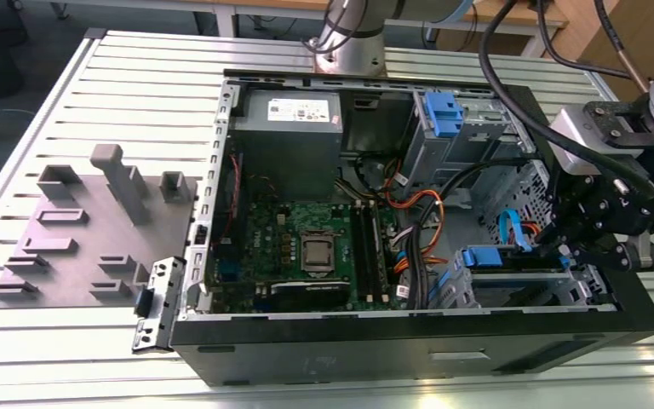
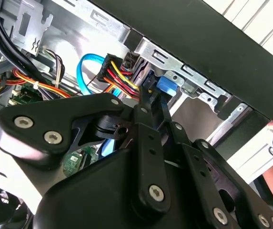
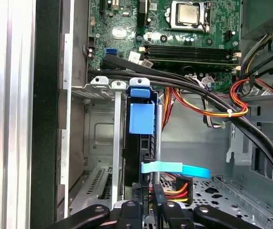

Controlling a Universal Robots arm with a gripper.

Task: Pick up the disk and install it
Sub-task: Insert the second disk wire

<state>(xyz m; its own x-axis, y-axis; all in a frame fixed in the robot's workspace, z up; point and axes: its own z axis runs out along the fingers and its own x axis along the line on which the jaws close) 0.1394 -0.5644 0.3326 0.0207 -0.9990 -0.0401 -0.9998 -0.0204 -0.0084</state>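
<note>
Exterior view: open computer case [image 1: 418, 341] on slatted worktop [image 1: 100, 341]; gripper [image 1: 582, 247] lowered into the drive bay at the exterior view's right, beside the blue-tabbed disk [image 1: 496, 257].

Second wrist view: gripper [image 2: 150, 102] against blue tab of disk [image 2: 165, 86]; jaws closed on its edge.

First wrist view: disk [image 3: 141, 119] standing edge-on in metal bay [image 3: 98, 124], gripper [image 3: 148, 188] at its end; motherboard [image 3: 174, 33] beyond.

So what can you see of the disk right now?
The disk stands on edge in the silver metal drive cage at the case's front corner, showing a dark edge and blue plastic rail tab. A light blue flat cable crosses its lower end, coloured power wires just beyond. The end effector sits at that end; whether it grips is unclear. In the exterior view the blue tab shows.
</note>
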